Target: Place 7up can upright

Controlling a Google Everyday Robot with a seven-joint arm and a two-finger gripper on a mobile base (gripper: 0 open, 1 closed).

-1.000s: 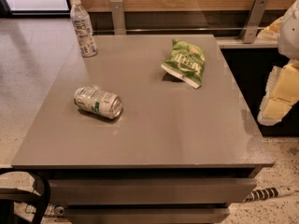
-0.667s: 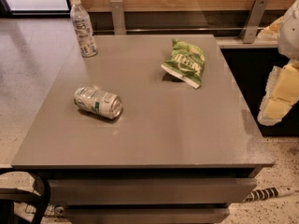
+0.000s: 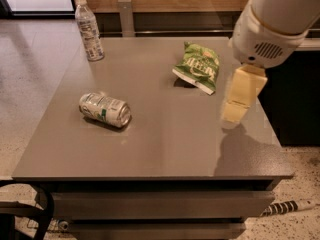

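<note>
The 7up can point(image 3: 105, 109) is silver-white with green markings. It lies on its side on the left half of the grey table point(image 3: 165, 144), its silver top facing the front right. My gripper point(image 3: 234, 110) hangs from the white arm point(image 3: 272, 24) over the right side of the table, well to the right of the can and just right of the chip bag. It holds nothing that I can see.
A clear plastic bottle point(image 3: 89, 29) with a white cap stands upright at the table's far left corner. A green crinkled chip bag point(image 3: 197, 66) lies at the back right of the middle. A wooden wall panel runs behind the table. A black cabinet stands to the right.
The arm has swung in from the right edge and now hangs over the table's right side, near the chip bag. The can, bottle and bag have not moved.
</note>
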